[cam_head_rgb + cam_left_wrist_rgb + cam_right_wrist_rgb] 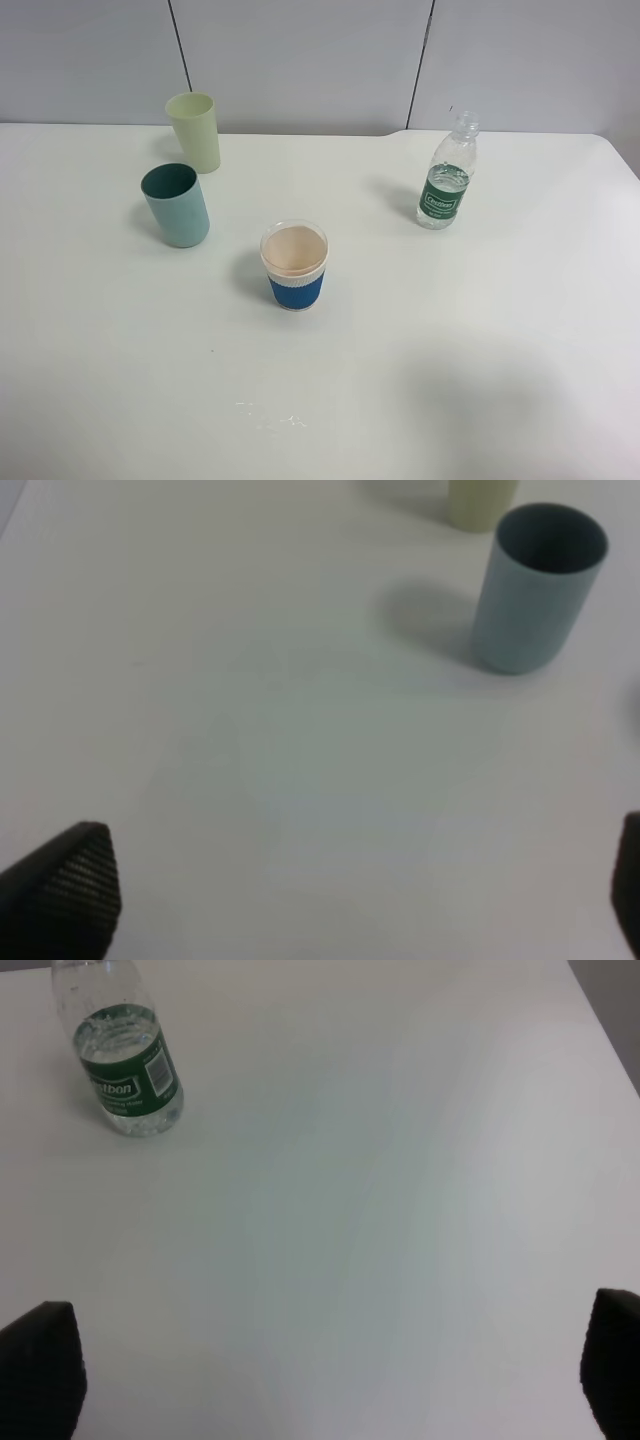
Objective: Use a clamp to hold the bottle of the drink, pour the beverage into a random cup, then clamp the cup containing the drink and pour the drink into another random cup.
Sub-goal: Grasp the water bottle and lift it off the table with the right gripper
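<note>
A clear bottle with a green label (447, 180) stands uncapped on the white table at the right rear; it also shows in the right wrist view (122, 1055). A teal cup (176, 205) stands at the left, also in the left wrist view (533, 588). A pale green cup (194, 131) stands behind it and shows at the edge of the left wrist view (480, 504). A blue-sleeved paper cup (295, 265) stands in the middle. My left gripper (360, 895) and right gripper (325, 1370) are open, empty, and far from all objects. Neither shows in the exterior view.
The white table (480, 350) has a few small white specks (270, 418) near the front. A grey panelled wall (300, 60) runs behind the table's rear edge.
</note>
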Motion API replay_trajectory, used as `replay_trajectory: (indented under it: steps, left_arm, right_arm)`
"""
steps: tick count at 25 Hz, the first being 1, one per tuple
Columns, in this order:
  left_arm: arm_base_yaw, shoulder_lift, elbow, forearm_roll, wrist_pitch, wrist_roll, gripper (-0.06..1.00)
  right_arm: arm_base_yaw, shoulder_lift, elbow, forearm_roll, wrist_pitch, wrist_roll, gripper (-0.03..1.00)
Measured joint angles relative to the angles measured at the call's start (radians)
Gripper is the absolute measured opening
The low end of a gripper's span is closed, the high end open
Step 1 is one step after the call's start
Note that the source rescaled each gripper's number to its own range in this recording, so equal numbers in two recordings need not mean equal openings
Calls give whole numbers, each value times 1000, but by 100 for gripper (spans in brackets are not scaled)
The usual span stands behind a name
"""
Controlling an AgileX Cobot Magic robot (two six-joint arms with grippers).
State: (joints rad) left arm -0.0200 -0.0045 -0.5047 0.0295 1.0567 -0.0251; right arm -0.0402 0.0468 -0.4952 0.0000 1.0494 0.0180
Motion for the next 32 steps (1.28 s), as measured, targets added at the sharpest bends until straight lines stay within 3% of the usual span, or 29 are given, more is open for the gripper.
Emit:
replay_trajectory:
  steps: [8,28,32]
  left_arm:
    - [0,0,0,0,0,0,100]
    - [0,0,0,0,0,0,100]
    - [0,0,0,0,0,0,100]
  right_arm:
    - [0,224,-12,0,-14,0,100]
    - [0,911,-35,0,-659,0,100]
    - [50,1044,-35,-28,-783,-1,100]
